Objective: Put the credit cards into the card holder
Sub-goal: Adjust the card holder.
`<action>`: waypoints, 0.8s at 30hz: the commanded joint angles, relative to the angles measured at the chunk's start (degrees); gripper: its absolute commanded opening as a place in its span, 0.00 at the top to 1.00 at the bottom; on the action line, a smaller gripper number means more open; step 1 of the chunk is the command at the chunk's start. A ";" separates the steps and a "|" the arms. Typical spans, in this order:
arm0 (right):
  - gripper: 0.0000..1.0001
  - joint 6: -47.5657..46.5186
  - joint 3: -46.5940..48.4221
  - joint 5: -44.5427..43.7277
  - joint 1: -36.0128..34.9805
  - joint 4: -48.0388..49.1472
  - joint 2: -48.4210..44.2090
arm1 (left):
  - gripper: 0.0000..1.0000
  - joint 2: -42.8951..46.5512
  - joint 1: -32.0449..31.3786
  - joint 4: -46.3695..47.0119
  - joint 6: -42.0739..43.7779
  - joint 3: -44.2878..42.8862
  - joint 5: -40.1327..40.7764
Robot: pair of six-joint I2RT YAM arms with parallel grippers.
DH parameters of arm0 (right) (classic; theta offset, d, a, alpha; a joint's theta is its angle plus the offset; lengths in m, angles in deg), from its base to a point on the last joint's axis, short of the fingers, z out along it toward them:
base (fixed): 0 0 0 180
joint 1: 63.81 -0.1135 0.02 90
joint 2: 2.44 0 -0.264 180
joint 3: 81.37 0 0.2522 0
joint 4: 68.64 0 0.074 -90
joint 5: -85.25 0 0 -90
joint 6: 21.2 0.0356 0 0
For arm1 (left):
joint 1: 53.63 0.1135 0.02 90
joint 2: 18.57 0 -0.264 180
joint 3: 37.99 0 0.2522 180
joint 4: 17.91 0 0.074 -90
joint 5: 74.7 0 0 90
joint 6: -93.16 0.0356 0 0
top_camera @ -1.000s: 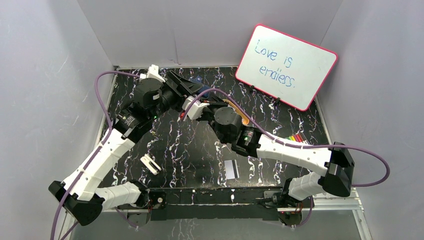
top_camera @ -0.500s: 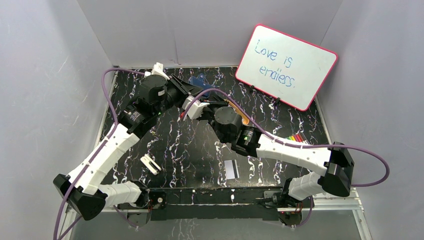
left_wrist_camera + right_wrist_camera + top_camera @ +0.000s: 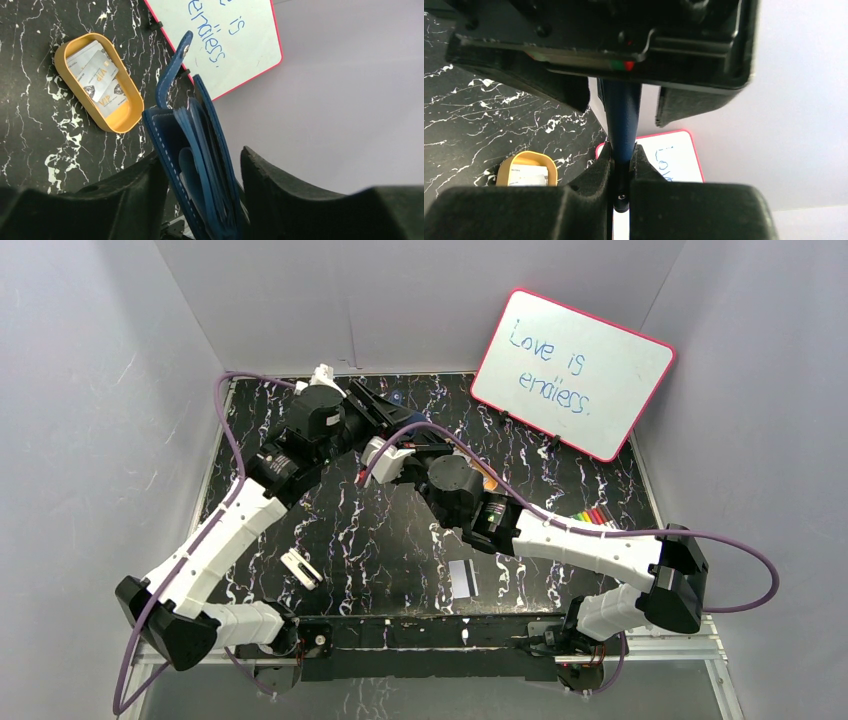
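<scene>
The navy card holder (image 3: 200,135) hangs in the air with its pockets fanned and its snap tab up. My right gripper (image 3: 622,150) is shut on its lower edge (image 3: 622,115). My left gripper (image 3: 200,155) is open and straddles the holder, with a sliver of space at the right finger. In the top view both grippers meet at the back centre, the left gripper (image 3: 385,412) over the right gripper (image 3: 405,440). Pale credit cards (image 3: 100,80) lie in the golden tin (image 3: 97,85). One card with a dark stripe (image 3: 460,578) lies near the front edge.
A pink-framed whiteboard (image 3: 575,370) leans at the back right. Marker pens (image 3: 590,515) lie at the right behind my right arm. A small white object (image 3: 300,568) lies at the front left. The tin (image 3: 526,167) sits just right of the grippers.
My left wrist has swung right and toward the back wall, covering more of the card holder. The right arm has stayed in place.
</scene>
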 commanded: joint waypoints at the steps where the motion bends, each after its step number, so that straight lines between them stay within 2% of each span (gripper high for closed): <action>1: 1.00 -0.92 2.26 0.34 -0.16 4.49 -2.66 | 0.56 -0.25 -0.09 -0.34 0.63 -3.29 -0.02; 3: 1.00 -1.01 2.25 0.29 -0.17 4.52 -2.73 | 0.73 -0.23 -0.09 -0.41 0.69 -3.44 0.06; 7: 1.00 -1.19 2.03 0.16 -0.17 4.51 -2.96 | 0.99 0.22 -0.09 -0.37 0.74 -3.36 0.14; 11: 1.00 0.23 2.90 0.36 -0.17 2.09 -2.87 | 1.00 1.20 -0.09 0.04 0.79 -2.60 0.58; 12: 0.85 2.42 3.97 1.09 -0.17 -1.06 -2.92 | 1.00 1.59 -0.05 0.29 0.82 -2.00 0.94; 14: 0.46 9.58 7.44 4.11 -0.17 -9.84 -3.20 | 1.00 2.64 -0.09 0.99 1.20 -0.97 2.09; 16: 0.28 17.05 11.65 8.19 -0.17 -20.44 -3.34 | 1.00 3.75 -0.02 0.74 2.07 -0.15 5.02; 17: 0.15 20.65 13.73 10.76 -0.17 -24.63 -3.39 | 1.00 4.34 0.07 0.44 2.51 0.16 6.16; 18: 0.08 24.16 15.54 13.57 -0.17 -27.99 -3.50 | 1.00 4.98 0.23 0.53 3.50 0.42 6.99; 19: 0.05 27.23 17.01 15.85 -0.17 -30.94 -3.66 | 1.00 5.65 0.33 0.59 4.53 0.65 7.70; 24: 0.02 41.28 20.85 30.09 2.69 -36.88 -5.46 | 1.00 9.29 0.98 -0.52 11.58 1.81 9.86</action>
